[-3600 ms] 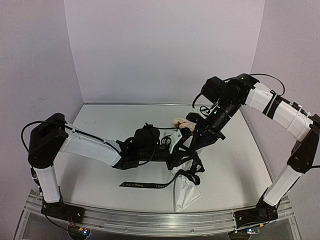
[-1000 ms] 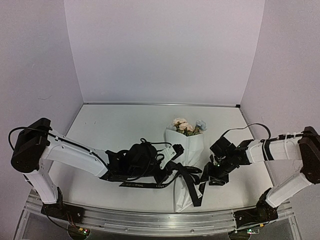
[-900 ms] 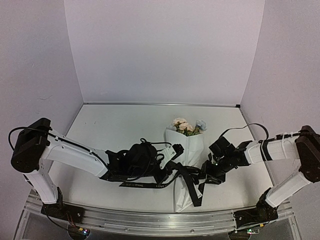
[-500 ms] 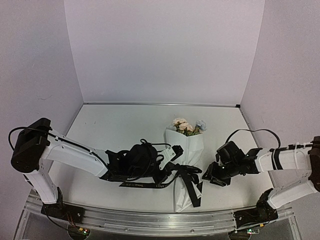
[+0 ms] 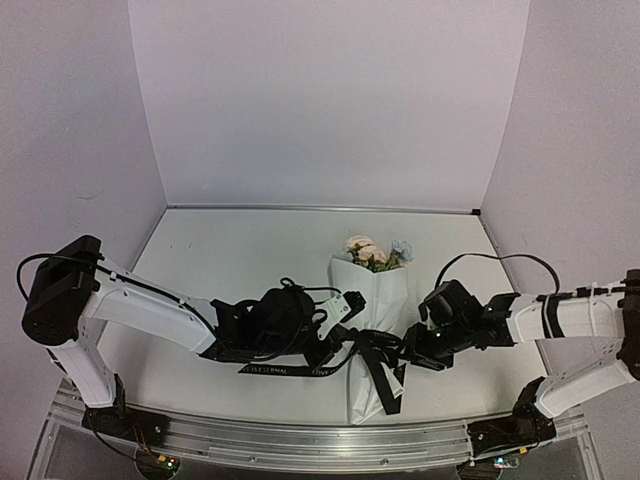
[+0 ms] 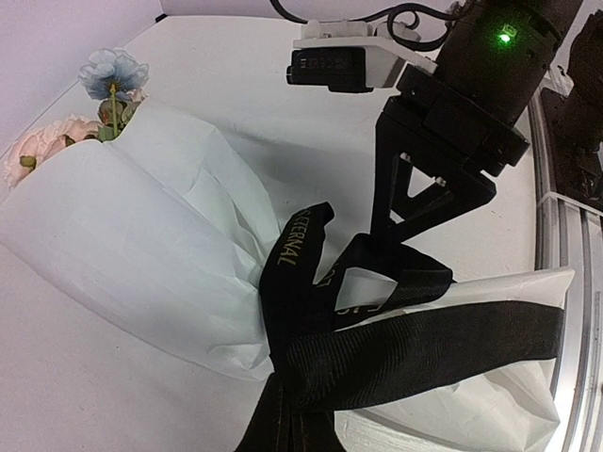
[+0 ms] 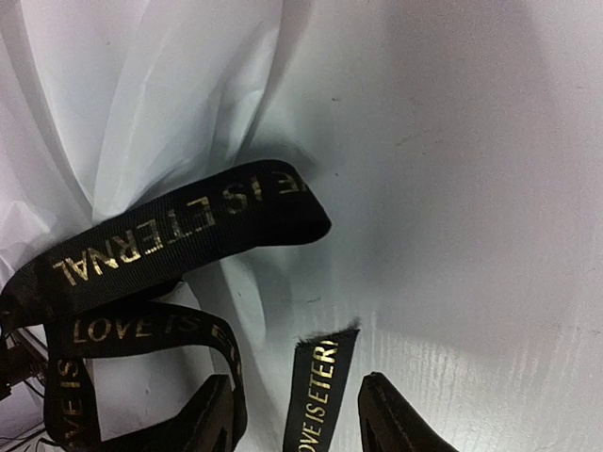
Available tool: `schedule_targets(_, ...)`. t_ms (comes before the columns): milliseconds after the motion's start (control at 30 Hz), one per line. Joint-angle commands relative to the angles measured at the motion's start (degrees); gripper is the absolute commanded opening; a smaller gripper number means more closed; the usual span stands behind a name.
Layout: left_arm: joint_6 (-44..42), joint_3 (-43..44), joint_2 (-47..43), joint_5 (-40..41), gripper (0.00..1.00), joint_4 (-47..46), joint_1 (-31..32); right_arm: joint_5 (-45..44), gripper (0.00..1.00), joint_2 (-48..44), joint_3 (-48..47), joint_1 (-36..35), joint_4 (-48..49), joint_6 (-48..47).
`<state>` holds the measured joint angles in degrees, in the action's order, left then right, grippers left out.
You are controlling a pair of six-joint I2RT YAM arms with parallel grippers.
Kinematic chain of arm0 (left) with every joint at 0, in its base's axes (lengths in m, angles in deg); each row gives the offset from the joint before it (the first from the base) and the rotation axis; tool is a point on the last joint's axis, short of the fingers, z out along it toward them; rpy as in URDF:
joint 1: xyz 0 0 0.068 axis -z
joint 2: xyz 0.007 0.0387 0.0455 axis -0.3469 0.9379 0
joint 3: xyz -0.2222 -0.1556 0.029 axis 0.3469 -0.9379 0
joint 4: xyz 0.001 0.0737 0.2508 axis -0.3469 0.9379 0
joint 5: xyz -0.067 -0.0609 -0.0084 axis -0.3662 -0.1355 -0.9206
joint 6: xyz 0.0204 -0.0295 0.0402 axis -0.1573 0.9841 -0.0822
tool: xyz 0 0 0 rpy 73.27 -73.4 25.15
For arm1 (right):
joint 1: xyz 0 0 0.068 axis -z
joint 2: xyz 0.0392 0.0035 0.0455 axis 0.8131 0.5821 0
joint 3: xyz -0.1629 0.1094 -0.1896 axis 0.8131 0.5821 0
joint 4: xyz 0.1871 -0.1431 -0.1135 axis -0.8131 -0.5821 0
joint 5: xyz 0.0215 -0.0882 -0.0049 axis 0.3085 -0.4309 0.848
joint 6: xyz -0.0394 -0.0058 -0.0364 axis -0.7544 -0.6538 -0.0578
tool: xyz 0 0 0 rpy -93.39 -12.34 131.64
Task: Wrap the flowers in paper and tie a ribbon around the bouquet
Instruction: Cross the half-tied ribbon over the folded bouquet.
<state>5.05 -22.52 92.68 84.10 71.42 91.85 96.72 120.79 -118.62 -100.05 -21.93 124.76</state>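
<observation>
The bouquet lies on the table with its peach and blue flowers pointing away from me. White paper is rolled round the stems. The black ribbon with gold lettering is looped round the narrow part of the paper. My left gripper is shut on the ribbon, which runs bunched out of the bottom of the left wrist view. My right gripper is open, low over the table, and a loose ribbon end lies between its fingers untouched.
One ribbon tail trails flat on the table under the left arm. The metal rail runs along the near edge. Side walls and a back wall close in the table.
The right arm came down from above the bouquet earlier. In the last second its gripper backed off to the right, then moved left again to the ribbon. The left arm came down a little earlier, then stayed put.
</observation>
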Motion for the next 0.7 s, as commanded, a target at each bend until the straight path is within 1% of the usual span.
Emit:
schedule_targets(0, 0.0, 2.2, -1.6, 0.9, 0.00, 0.1, -0.3, 0.1, 0.47, 2.5, -2.9, -0.9, 2.6, 0.8)
schedule_targets(133, -0.2, 2.0, -1.7, 1.0, 0.00, 0.2, -0.4, 0.1, 0.44, 3.9, -2.8, -1.5, 3.6, 1.6)
schedule_targets(200, -0.2, 2.0, -1.7, 1.0, 0.00, 0.1, -0.4, 0.4, 0.41, 4.5, -2.8, -1.6, 4.4, 2.3)
schedule_targets(300, -0.3, 2.2, -1.5, 0.9, 0.00, 0.0, -0.4, 0.9, 0.34, 5.3, -2.8, -2.1, 5.1, 3.3)
schedule_targets(400, -0.4, 2.3, -1.5, 0.9, 0.00, -0.1, -0.4, 1.5, 0.19, 5.7, -2.9, -2.2, 5.3, 4.0)
schedule_targets(500, -0.5, 2.7, -1.5, 0.5, 0.00, -0.1, -0.4, 2.3, 0.01, 5.7, -3.0, -2.3, 5.3, 4.6)
schedule_targets(600, -0.6, 3.8, -1.4, -0.5, 0.00, 1.0, -0.4, 2.0, 0.00, 3.9, -2.9, -2.2, 4.2, 4.3)
schedule_targets(667, -0.6, 4.7, -1.2, -1.2, 0.00, 2.2, -0.4, 1.4, 0.00, 1.7, -3.7, -2.2, 0.0, 2.9)
